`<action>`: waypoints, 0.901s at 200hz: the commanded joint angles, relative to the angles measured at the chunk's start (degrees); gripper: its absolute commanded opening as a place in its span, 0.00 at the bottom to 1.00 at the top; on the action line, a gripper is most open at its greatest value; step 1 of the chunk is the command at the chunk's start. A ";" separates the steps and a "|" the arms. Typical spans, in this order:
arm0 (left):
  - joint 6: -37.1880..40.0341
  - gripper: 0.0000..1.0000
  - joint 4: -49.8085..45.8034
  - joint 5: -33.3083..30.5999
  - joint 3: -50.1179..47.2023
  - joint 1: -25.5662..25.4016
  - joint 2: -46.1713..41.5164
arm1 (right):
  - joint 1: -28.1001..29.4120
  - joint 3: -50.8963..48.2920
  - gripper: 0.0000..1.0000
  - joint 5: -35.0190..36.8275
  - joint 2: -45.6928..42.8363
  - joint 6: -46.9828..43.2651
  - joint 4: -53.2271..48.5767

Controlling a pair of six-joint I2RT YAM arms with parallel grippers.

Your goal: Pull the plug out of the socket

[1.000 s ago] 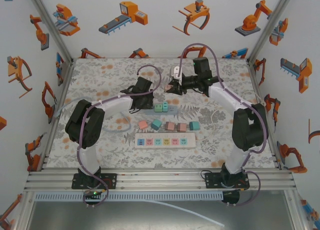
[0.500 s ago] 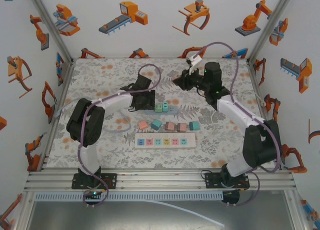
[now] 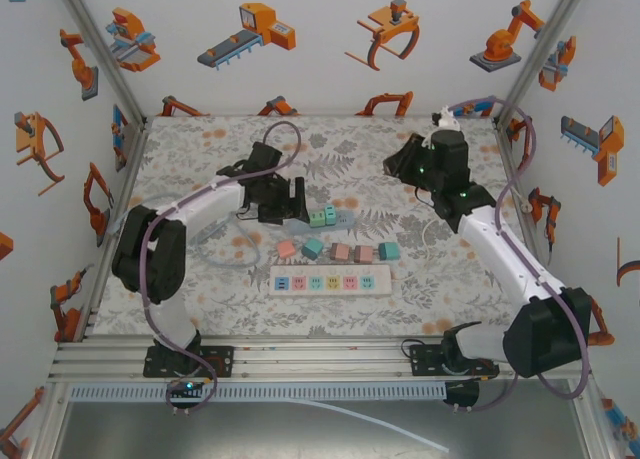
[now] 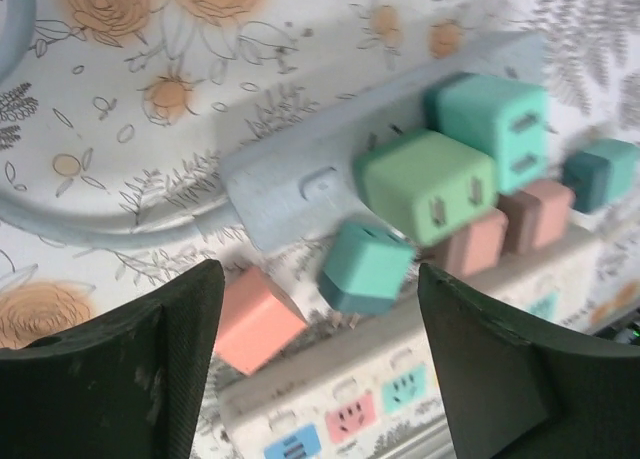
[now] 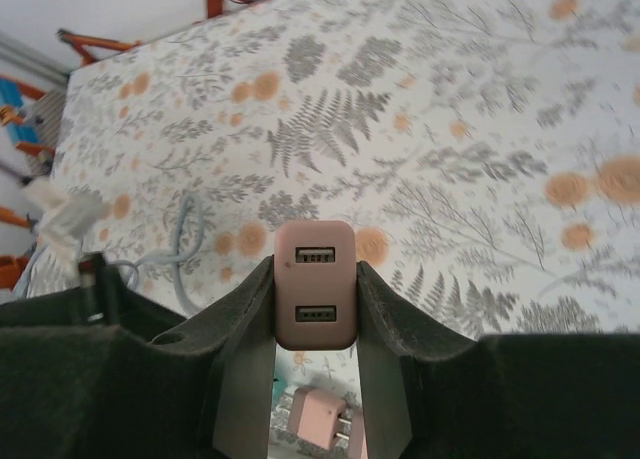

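Observation:
My right gripper is shut on a pink plug with two USB ports, held in the air above the floral table. In the top view the right gripper hangs at the back right, well away from the blue-grey socket strip. That strip lies flat with a green plug and a teal plug standing in it. My left gripper is open above the strip's near side, its fingers spread wide. From the top camera, the left gripper sits just left of the strip's plugs.
A white power strip with coloured sockets lies near the front. Several loose plugs lie in a row between the two strips. A pale cable curls on the table, and a loose pink plug lies in front of the left gripper.
The right arm has swung right and back from the blue-grey strip, carrying the pink plug. The left arm's elbow has moved left, with its gripper still beside the strip.

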 commanded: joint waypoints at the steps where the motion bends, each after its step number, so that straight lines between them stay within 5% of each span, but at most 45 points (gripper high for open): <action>1: 3.80 0.76 0.19 6.33 -1.46 0.08 -5.53 | -1.03 -3.26 0.00 3.28 -1.63 7.33 -3.12; 73: 11.52 1.00 10.86 18.30 -8.85 -1.99 -19.39 | -1.65 -13.45 0.00 -1.06 0.87 14.07 6.36; 180: 14.60 0.97 16.44 18.82 -12.00 -4.68 -25.69 | -1.70 -21.98 0.00 -6.46 13.55 21.35 19.89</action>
